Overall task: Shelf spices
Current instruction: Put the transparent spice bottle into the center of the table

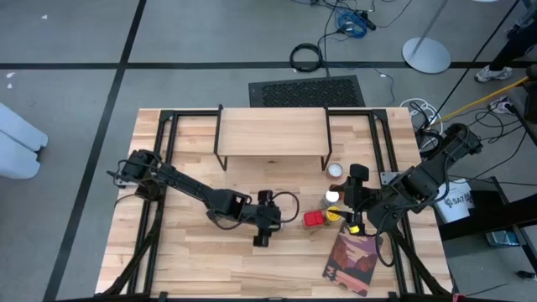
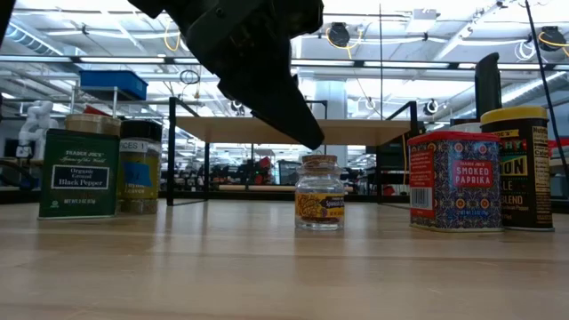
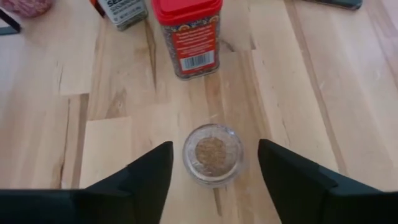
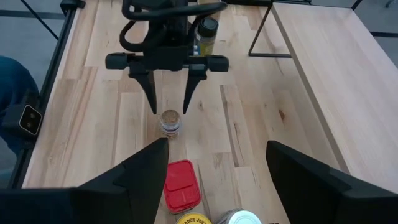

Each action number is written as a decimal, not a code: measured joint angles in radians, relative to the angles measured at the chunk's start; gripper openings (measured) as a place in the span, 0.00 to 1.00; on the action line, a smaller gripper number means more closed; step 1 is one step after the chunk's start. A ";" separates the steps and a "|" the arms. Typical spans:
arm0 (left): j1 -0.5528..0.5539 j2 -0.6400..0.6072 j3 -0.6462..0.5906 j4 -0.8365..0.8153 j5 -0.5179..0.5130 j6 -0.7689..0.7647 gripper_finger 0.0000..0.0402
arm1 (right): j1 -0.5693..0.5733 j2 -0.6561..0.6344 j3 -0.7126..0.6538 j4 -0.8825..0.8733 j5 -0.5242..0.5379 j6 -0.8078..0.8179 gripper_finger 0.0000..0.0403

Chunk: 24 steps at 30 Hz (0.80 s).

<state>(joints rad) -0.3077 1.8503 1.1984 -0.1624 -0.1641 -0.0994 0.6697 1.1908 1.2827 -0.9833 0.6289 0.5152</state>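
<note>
Big plank table (image 1: 193, 252), and the shelf (image 1: 273, 134) stands at its far edge with nothing on its top. Left gripper (image 4: 168, 99) hangs just above the small cork-topped jar (image 3: 212, 154), fingers spread either side of it, not touching. That jar stands alone mid-table. Right gripper (image 1: 359, 200) waits by the right-hand cluster, fingers wide, holding nothing. There sits the red-lidded paprika tin (image 2: 454, 180); the black pepper tin (image 2: 79, 173) stands apart.
</note>
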 joint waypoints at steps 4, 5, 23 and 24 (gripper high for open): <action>0.000 0.000 0.000 0.001 0.004 0.000 0.70 | 0.000 0.000 0.000 0.000 0.000 0.000 0.64; 0.000 0.000 0.000 0.001 0.004 0.001 0.71 | 0.000 0.000 0.000 0.000 0.000 0.000 0.64; 0.011 0.052 -0.002 0.063 0.052 0.034 0.73 | 0.000 0.000 0.000 0.000 -0.001 -0.003 0.64; 0.014 0.053 -0.002 0.060 0.052 0.034 0.73 | 0.000 0.000 0.000 0.000 -0.001 -0.003 0.64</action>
<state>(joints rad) -0.2941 1.9030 1.1969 -0.1027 -0.1116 -0.0650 0.6697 1.1912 1.2823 -0.9833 0.6274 0.5125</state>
